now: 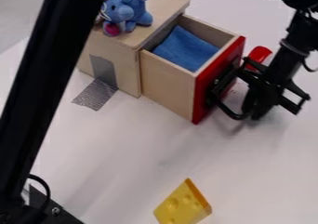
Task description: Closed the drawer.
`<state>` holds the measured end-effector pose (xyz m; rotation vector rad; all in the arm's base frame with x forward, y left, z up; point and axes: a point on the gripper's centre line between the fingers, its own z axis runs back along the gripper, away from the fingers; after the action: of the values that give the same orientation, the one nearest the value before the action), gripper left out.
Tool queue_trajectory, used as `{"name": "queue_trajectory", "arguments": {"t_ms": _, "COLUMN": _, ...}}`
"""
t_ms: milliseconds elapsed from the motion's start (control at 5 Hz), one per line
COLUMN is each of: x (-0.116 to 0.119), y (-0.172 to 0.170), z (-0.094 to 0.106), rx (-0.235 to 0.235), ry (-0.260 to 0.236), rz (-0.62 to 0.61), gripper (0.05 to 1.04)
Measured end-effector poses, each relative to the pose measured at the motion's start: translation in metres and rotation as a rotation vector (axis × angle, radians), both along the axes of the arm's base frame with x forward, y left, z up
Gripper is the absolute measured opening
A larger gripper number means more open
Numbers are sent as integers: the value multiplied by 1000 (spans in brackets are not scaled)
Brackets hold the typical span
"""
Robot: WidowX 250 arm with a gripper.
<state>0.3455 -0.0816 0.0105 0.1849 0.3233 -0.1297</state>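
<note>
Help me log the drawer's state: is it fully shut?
No, the drawer stands pulled out from the wooden box, with the blue cloth inside it in plain view.

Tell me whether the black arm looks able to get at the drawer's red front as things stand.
Likely yes: the claw is right beside the red front, on its outer side. The blue cloth is inside the drawer, the blue plush on the cabinet, so neither seems in the way.
</note>
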Motion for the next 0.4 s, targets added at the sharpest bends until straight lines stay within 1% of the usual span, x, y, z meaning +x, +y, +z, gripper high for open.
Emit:
{"name": "queue_trajectory", "arguments": {"t_ms": 200, "x": 5, "y": 31, "z": 1, "rx": 10, "ry": 4, "rz": 82, "gripper": 123}}
{"name": "queue_trajectory", "arguments": {"t_ms": 400, "x": 14, "y": 43, "z": 8, "rx": -1, "ry": -18, "rz": 137, "gripper": 123}}
